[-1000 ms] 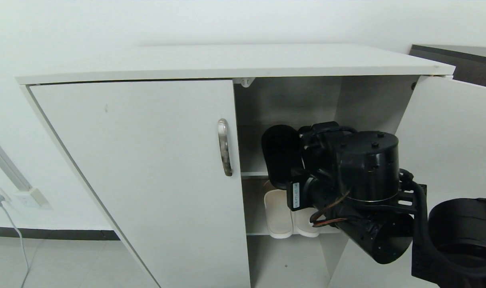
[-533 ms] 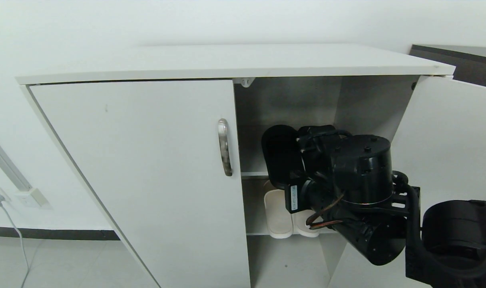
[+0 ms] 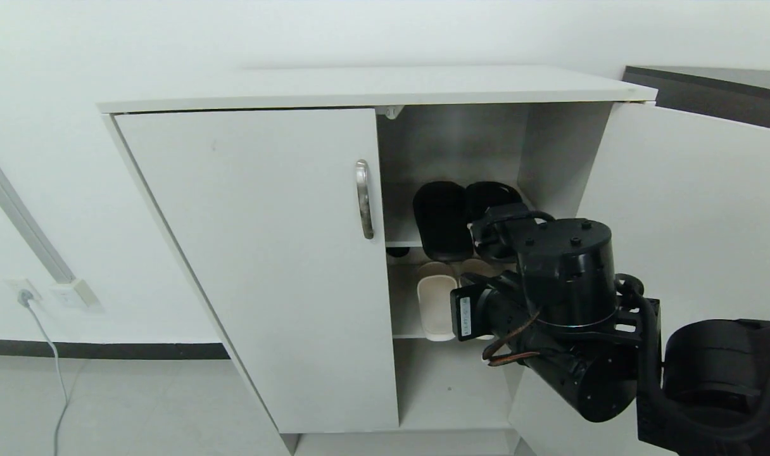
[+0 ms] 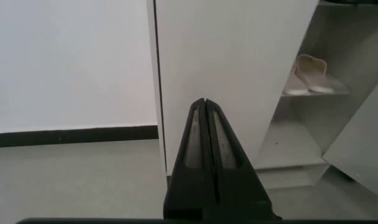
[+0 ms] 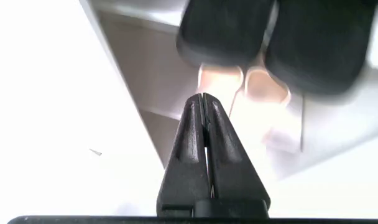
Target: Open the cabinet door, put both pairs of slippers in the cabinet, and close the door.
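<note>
Slippers (image 3: 442, 218) in black now lie clear of the withdrawn right arm (image 3: 565, 272); both jaws closed, empty.

— Where does your head camera look?
— Forward and down at the cabinet (image 3: 372, 85) front, fairly near, its right door (image 3: 689, 209) open.
— And your wrist cameras?
— Left looks from low outside at the closed door (image 4: 232, 56); right sits close before the open shelves (image 3: 403, 243). All three share the pale slippers (image 3: 435, 304).
</note>
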You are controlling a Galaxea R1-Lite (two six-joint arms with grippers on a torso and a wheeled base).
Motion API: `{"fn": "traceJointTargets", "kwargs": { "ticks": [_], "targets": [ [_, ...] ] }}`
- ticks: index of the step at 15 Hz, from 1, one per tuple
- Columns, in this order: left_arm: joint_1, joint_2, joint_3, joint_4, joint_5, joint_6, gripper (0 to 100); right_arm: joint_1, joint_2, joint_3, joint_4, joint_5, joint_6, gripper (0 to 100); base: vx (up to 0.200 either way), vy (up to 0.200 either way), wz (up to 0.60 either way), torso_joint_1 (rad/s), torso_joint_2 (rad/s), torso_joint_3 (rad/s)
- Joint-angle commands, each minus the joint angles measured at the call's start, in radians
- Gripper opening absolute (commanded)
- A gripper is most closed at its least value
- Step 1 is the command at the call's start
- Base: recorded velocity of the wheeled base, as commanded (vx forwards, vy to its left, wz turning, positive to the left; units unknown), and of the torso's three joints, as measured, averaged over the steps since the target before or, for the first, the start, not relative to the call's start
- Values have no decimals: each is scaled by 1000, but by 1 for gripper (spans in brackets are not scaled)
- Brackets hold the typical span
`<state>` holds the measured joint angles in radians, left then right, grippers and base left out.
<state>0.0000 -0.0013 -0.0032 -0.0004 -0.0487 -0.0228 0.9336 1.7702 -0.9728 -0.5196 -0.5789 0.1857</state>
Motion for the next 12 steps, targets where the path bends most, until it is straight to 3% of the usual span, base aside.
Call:
{"fn": "traceJointTargets", "kwargs": {
  "ticks": [1, 11, 12],
  "targets": [
    [0, 1, 0, 0, 1, 0, 0, 1, 9, 0, 0, 1, 0, 0, -200, 0, 0, 2, 2, 2],
    [0, 1, 0, 0, 1, -2, 0, 1, 46, 3, -36, -21, 0, 0, -200, 0, 0, 2, 2, 3],
    [0, 1, 0, 0, 1, -2, 0, 1, 48, 16, -36, -21, 0, 0, 0, 0, 0, 0, 0, 0]
  ]
}}
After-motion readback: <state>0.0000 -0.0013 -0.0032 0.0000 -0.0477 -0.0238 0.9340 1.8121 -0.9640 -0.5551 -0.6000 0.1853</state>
